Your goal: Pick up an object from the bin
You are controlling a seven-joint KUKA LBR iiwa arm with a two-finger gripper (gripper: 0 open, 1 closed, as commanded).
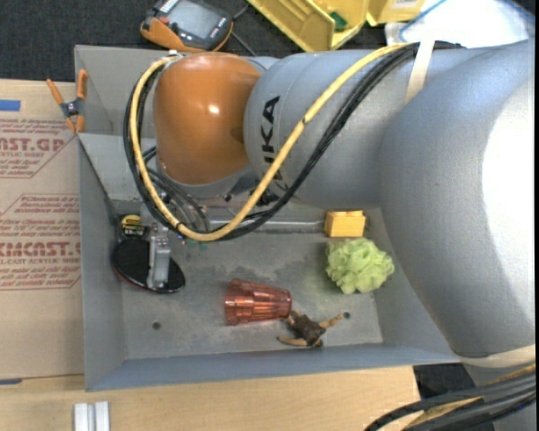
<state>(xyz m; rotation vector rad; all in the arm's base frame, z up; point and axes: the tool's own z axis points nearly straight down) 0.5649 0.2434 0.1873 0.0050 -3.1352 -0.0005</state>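
Beneath the orange wrist cover (202, 119) lies a black disc (130, 265).

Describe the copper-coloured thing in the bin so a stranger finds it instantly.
On the grey bin, find the wall nearest the view's bottom edge; look above its middle. The copper ribbed cup lies there on its side, left of a small brown figure. Nothing else is shiny and ridged.
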